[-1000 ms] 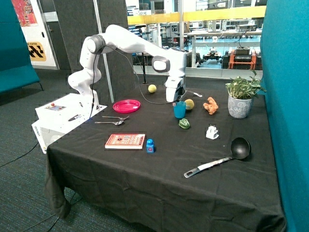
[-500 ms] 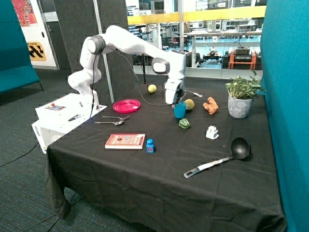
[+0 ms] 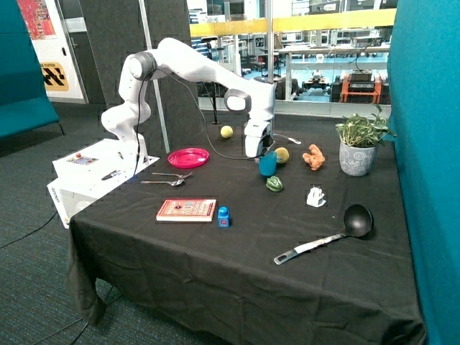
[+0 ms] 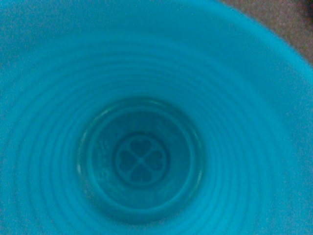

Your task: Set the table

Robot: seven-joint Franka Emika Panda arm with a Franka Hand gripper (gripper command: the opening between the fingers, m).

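Hand over the blue cup, grip not readable.

Poised directly above the blue cup (image 3: 267, 164) was the hand (image 3: 261, 151), its state impossible to tell; wrist view filled by the cup's ribbed inside (image 4: 142, 161). Farther off on the black worktop (image 3: 237, 244): spoons (image 3: 167, 178), pink plate (image 3: 188, 157), book (image 3: 186, 209); close beside the hand, a yellow ball (image 3: 282, 154). Judged: cup pickup in hand, table unset. Next: close on the rim, lift straight, carry toward the plate.
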